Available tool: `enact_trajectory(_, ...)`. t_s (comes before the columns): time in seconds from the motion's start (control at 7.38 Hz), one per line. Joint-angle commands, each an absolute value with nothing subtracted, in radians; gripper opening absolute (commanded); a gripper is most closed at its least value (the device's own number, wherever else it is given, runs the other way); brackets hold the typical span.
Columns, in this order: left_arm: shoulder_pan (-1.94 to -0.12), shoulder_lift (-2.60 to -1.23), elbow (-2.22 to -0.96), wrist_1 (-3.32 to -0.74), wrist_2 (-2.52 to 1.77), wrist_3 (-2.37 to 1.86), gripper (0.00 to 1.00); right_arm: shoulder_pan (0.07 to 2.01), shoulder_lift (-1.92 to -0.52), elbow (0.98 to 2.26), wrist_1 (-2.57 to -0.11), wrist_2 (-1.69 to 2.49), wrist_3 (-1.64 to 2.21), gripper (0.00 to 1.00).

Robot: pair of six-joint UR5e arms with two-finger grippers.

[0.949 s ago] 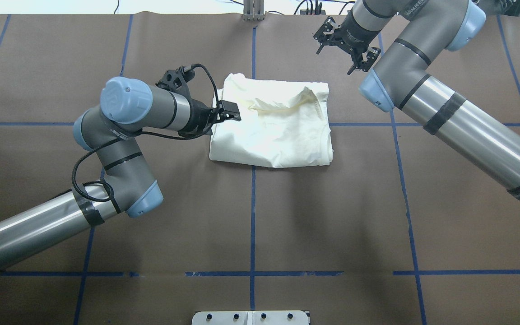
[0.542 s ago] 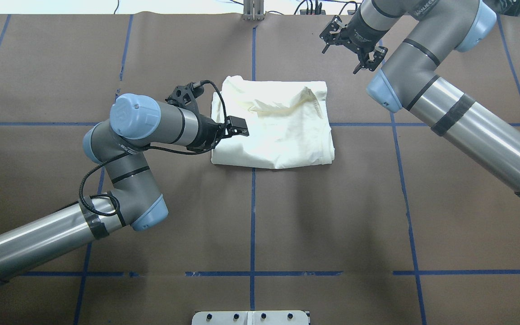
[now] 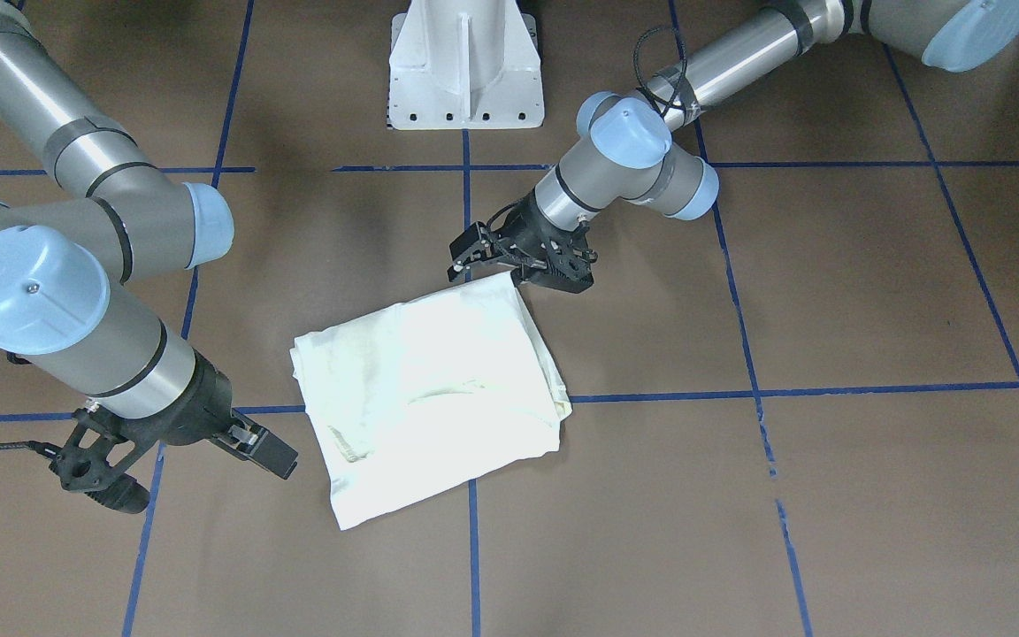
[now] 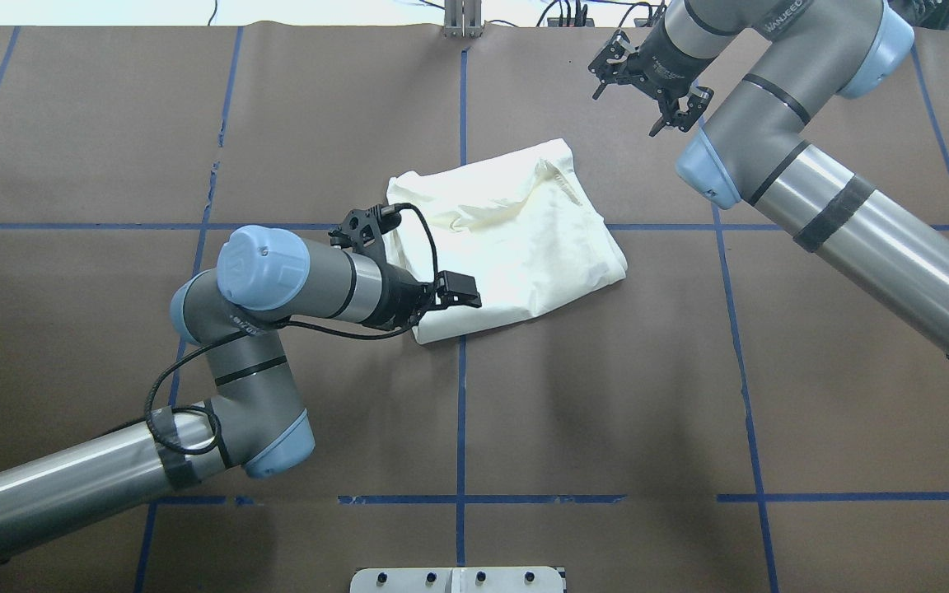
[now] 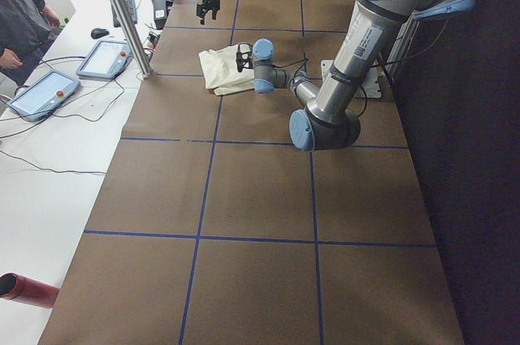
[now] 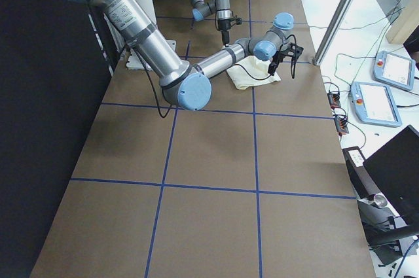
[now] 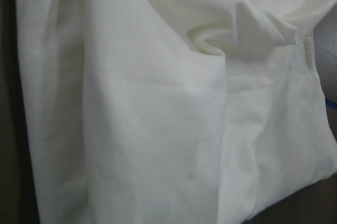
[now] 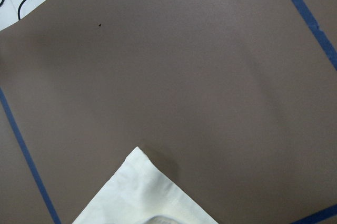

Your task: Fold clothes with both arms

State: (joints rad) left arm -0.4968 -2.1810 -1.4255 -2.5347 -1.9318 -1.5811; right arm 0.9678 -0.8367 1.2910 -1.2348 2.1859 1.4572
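T-shirt folded on table, left end effector open at its corner, right end effector open.

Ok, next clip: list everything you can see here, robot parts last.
T-shirt: one, cream, folded, mid-table.
Table cover: one, brown with blue tape grid.
Pedestal base: one, white, robot's table edge.
Pendants: two, grey, side bench.
Person: one, dark jacket, by the bench.
Arms: two, grey with blue caps, either side of the T-shirt.
Left gripper: one, black, at the T-shirt's robot-side corner; jaws hidden.
Right gripper: one, black, beyond the T-shirt's far edge; jaws hidden.
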Motion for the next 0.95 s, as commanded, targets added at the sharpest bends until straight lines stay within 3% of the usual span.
enact_trajectory(0.0, -0.500, -2.055, -1.598, -2.539, -2.032, -1.574, 1.00, 0.969, -0.891, 1.343, -1.233, 2.178, 1.389, 1.00)
enact_trajectory(0.54, -0.792, -1.818, -1.752, -2.438, -2.072, -1.201, 1.00, 1.075, -1.202, 1.557, -1.241, 2.184, 0.977, 1.00)
enact_trajectory(0.81, -0.999, -1.740, -1.753, -2.267, -2.062, -0.769, 1.00, 1.153, -1.343, 1.545, -1.246, 2.189, 0.606, 1.00)
